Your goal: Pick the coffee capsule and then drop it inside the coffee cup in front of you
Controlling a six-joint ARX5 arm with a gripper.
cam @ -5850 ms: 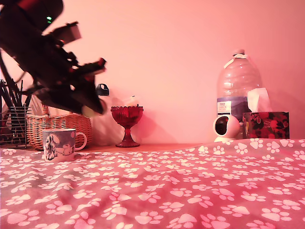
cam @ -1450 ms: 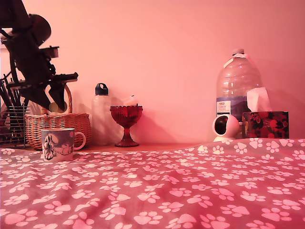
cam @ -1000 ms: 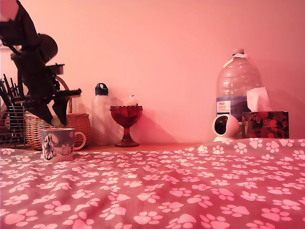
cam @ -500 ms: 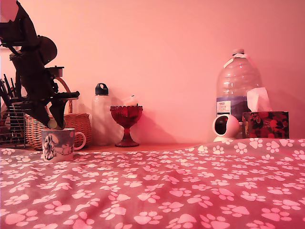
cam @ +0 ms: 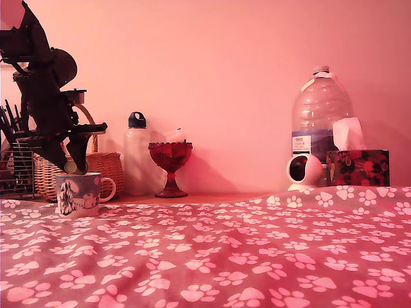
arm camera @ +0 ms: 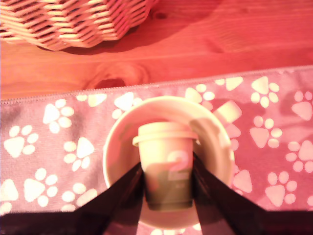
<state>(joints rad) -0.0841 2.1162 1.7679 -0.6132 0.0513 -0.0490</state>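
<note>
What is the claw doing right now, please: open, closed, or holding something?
Claw: closed on the coffee capsule, which it holds directly above the open mouth of the coffee cup, not yet released.

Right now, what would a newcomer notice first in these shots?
The dark gripper holding the coffee capsule right above the open mouth of the coffee cup, at the exterior view's left. Next, the paw-print cloth filling the foreground, and the red goblet by the wall.
</note>
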